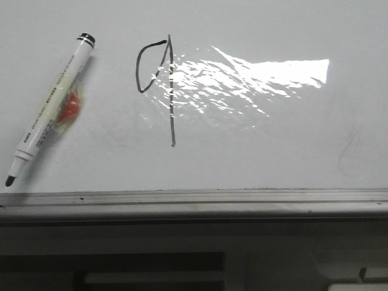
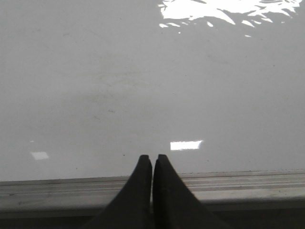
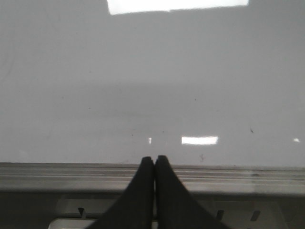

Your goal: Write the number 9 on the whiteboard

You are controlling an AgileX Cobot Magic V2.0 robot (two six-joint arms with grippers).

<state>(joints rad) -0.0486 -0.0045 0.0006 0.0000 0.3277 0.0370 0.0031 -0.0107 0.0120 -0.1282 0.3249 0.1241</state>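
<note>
**9 drawn on whiteboard, marker lying down, both hands closed and empty**

Your number 9 [image 1: 162, 85] sits on the whiteboard [image 1: 260, 145], left of centre in the front view: small open loop on the left, joined at the top to a long straight stem that runs toward the near edge. Bright rippled glare lies just right of the stem and overlaps it.

The marker [image 1: 51, 106] lies flat on the board near its left edge, well apart from the 9, uncapped, black tip toward the near-left corner, black end pointing away. A red-and-yellowish patch shows on its barrel.

A grey metal rail [image 1: 194, 197] runs along the near edge.

Your left hand [image 2: 152, 160] has its fingers pressed together, nothing between them, tips above the rail. Your right hand [image 3: 154, 160] is the same: fingers together, empty, over the rail. Neither hand shows in the front view.
</note>
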